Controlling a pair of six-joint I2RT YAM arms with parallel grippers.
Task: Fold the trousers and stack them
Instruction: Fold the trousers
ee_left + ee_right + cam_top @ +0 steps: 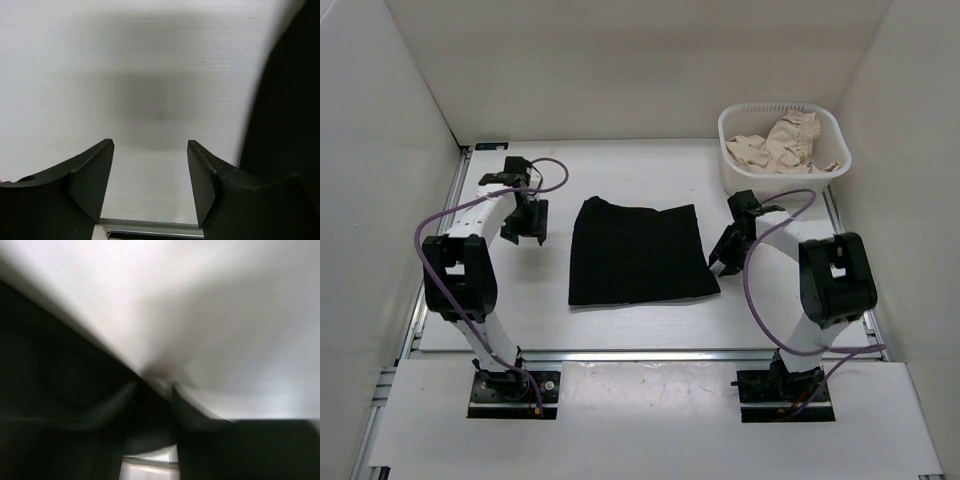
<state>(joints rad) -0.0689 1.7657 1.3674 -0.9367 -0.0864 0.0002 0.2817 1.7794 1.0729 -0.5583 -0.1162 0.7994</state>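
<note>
Trousers were recorded lying folded into a compact, roughly square black pad at the middle of the table, flat and with fairly even edges.

At left, the left gripper was noted near the pad's left edge but apart from it. In the left wrist view its fingers were spread wide with only bare table between them, so nothing was held.

At the pad's right edge, toward the near corner, the right gripper was set low against the fabric; contact could not be confirmed. The right wrist view was blurred, with dark cloth filling its left side. The jaws were partly open; whether cloth was pinched could not be told.

At far right, a white basket holding beige garments was noted, well apart from the pad.

Judgement: folding was taken as essentially done, and the step in hand was judged to be the finishing of the right edge. The next move was judged to call for both claws to be cleared of cloth, then for the pad to be gripped through all layers and moved without unfolding.
</note>
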